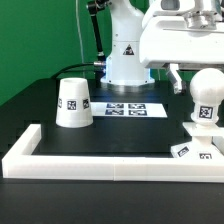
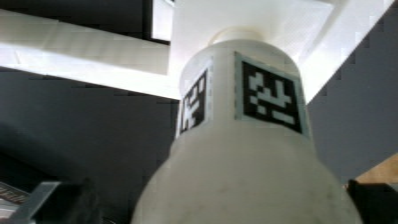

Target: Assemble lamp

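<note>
Lamp parts, all matte white with black-and-white square tags. 1 shade [image 1: 75,103]: truncated cone, wide end down on the surface [image 1: 40,115], at the exterior view's left. 1 bulb [image 1: 206,100]: ball top, upright, apparently seated on 1 flat base [image 1: 193,150] at the right, near the border [image 1: 90,160]. Fingers [image 1: 176,76] sit beside the bulb top; they are open, not gripping it. In the wrist view the bulb fills the frame, 2 tags showing.

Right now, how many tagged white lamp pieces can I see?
3. The shade stands at the exterior view's left; the bulb is at its right, with the base just below it, partly cut off by the picture's edge. None seems hidden.
</note>
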Available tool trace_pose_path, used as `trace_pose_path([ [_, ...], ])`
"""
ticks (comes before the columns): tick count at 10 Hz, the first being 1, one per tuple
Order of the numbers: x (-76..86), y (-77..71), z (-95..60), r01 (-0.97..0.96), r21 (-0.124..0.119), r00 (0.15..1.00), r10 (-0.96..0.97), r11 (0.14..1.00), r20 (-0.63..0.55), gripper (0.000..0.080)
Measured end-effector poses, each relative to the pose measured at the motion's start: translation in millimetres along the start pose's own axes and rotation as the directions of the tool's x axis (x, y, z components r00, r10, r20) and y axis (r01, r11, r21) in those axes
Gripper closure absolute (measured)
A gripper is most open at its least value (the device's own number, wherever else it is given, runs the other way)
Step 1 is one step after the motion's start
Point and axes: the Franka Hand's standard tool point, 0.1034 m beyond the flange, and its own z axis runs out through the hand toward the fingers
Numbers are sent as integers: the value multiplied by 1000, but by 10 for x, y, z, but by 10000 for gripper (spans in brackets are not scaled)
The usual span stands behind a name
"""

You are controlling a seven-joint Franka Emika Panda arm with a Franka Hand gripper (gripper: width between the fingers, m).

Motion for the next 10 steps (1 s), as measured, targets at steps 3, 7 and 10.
trace_pose_path([
  [3, 42, -9, -38, 1, 1, 1000, -1, 1000, -4, 101],
  [7, 117, -8, -133, -1, 15, 999, 0, 1000, 46, 100],
  [10, 85, 1, -95, -7, 36, 988, 1, 999, 152, 100],
])
